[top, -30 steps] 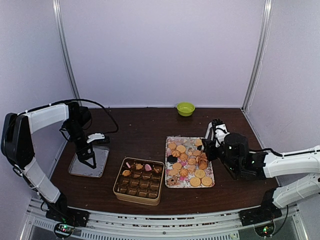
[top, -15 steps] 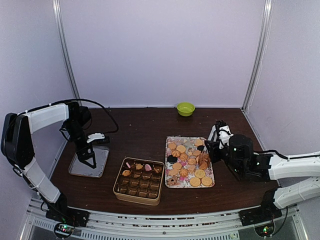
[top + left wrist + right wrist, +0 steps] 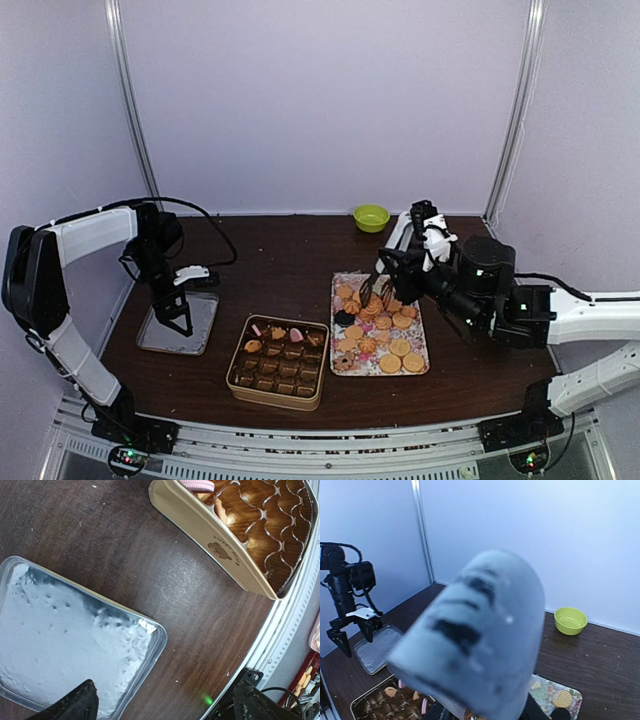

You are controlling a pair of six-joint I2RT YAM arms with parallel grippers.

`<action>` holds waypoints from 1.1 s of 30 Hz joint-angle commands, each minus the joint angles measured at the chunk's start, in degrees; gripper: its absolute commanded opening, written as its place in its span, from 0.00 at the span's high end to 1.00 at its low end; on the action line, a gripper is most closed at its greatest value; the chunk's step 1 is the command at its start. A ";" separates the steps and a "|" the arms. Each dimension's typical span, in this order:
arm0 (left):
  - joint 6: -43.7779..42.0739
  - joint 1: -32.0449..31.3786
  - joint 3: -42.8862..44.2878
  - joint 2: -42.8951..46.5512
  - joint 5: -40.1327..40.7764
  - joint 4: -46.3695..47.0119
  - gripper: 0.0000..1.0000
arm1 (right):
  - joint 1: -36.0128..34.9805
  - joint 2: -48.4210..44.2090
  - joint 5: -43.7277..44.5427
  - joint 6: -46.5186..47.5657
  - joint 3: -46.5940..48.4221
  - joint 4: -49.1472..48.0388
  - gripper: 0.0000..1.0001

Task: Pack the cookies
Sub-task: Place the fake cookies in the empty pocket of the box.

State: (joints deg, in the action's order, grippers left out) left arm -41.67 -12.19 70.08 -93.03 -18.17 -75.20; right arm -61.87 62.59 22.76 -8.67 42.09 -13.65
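Supply and destination sit just beside each other so each carry is short. The cookies (image 3: 383, 322) are mostly heaped on a patterned tray (image 3: 334, 300), with only a few already in the two far rows of the gold tin (image 3: 275, 397), whose brown paper cups (image 3: 285, 368) are otherwise unfilled. By my reading, packing has barely begun.

The right gripper (image 3: 374, 292) points nearly sideways over the far end of the tray, probably to pick a cookie. It is holding what looks like a pair of tongs, though whether it is open or closed I cannot tell. The left gripper (image 3: 178, 318) hovers over a silver lid (image 3: 200, 322), likely the tin's, parked well to the left where it stays out of the way. A green bowl (image 3: 371, 217) stands apart at the back.

Only the overhead view shows both arms and the whole layout. The left wrist view adds what it cannot: the 2 fingertips (image 3: 75, 707) spread wide and holding nothing, and 1 pink cookie (image 3: 196, 484) inside the tin's corner. In the right wrist view a blurred grey shape (image 3: 475, 640) close to the lens hides the fingers.
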 commanded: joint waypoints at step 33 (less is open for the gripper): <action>-0.25 0.32 -0.03 0.90 -0.32 -0.83 0.02 | -9.80 42.07 -17.15 4.84 33.50 -7.53 0.74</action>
State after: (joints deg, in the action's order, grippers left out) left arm -41.63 -12.19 70.06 -93.01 -17.74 -75.29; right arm -72.49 104.53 4.56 -4.19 73.89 -17.47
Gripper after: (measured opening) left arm 0.976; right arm 0.326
